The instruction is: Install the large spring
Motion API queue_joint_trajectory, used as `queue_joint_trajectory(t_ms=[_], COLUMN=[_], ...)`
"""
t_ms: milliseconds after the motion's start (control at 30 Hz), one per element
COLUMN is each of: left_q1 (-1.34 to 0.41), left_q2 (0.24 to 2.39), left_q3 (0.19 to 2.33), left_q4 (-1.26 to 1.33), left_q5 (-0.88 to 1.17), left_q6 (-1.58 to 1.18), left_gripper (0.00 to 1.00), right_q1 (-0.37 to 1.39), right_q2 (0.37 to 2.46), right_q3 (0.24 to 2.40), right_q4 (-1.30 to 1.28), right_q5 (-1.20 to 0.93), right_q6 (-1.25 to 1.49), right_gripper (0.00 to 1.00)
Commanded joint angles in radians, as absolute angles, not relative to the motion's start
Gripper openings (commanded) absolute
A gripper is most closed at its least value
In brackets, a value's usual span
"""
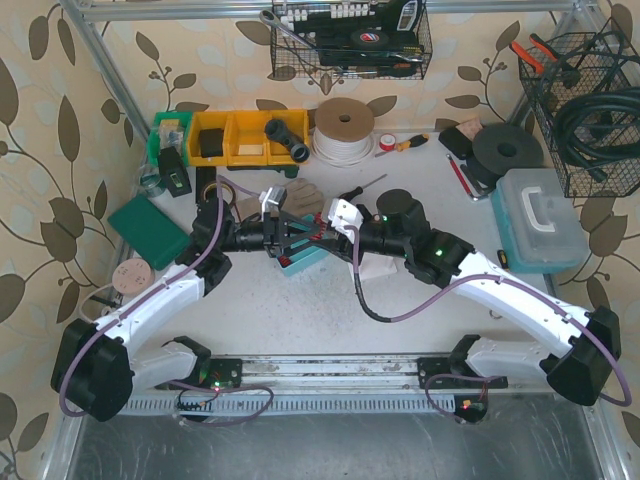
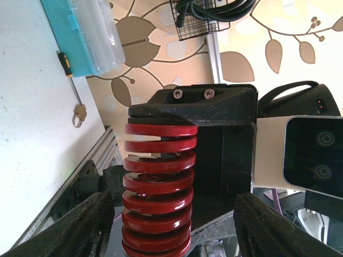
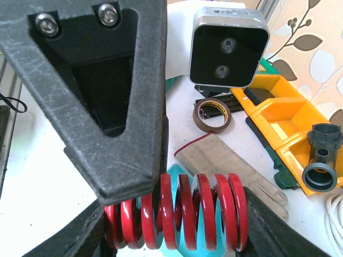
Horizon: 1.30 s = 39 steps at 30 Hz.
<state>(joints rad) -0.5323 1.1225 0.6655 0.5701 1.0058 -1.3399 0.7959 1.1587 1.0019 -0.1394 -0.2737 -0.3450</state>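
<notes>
The large red coil spring (image 3: 177, 214) lies lengthwise in the right pincer (image 3: 176, 214), one end against each finger, so that pincer appears to be pinching it end to end. It is held up off the tabletop (image 1: 300, 330) at the middle, where the two arms meet. A black triangular frame (image 3: 144, 107) with two screw heads sits right against the spring. In the left wrist view one end of the spring butts against the frame's flat end plate.

The left pincer (image 2: 172, 206) has its fingers spread wide on either side of the spring and frame together. Whether they actually press on either one cannot be told.

The step in hand looks like seating the spring inside the frame. To do it well:

- The right arm should hold the spring's axis square to the end plate, because a tilted coil under load is likely to bow and jump out.
- The left arm should brace the frame rather than push back.
- The squeeze should be eased only once both ends appear to bear flat on their seats, and slowly.

The far seat is hidden, so alignment there is uncertain.
</notes>
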Motion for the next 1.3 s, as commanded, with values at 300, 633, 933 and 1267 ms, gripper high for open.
queue_joint_trajectory(t_ms=[300, 633, 933, 1267], left_q1=[-0.56, -0.559, -0.541, -0.537], left_q2=[1.117, 1.117, 1.133, 1.104], left_q3=[0.675, 0.694, 0.915, 0.921], left_q4=[0.558, 0.439, 0.069, -0.052], left_q5=[1.005, 0.97, 0.921, 0.901], left_q6=[-1.296, -1.2, -0.984, -0.891], left_gripper=[0.21, 0.0, 0.0, 0.0], right_q1=[0.793, 0.793, 0.793, 0.791], right_q2=[1.163, 1.193, 1.11, 1.003], right_q3=[0.995, 1.012, 0.972, 0.887], right_q4=[-0.127, -0.167, -0.245, -0.216], right_q5=[-0.311, -0.282, -0.221, -0.136], right_q6=[-0.341, -0.282, -0.252, -0.23], right_gripper=[0.0, 0.36, 0.71, 1.0])
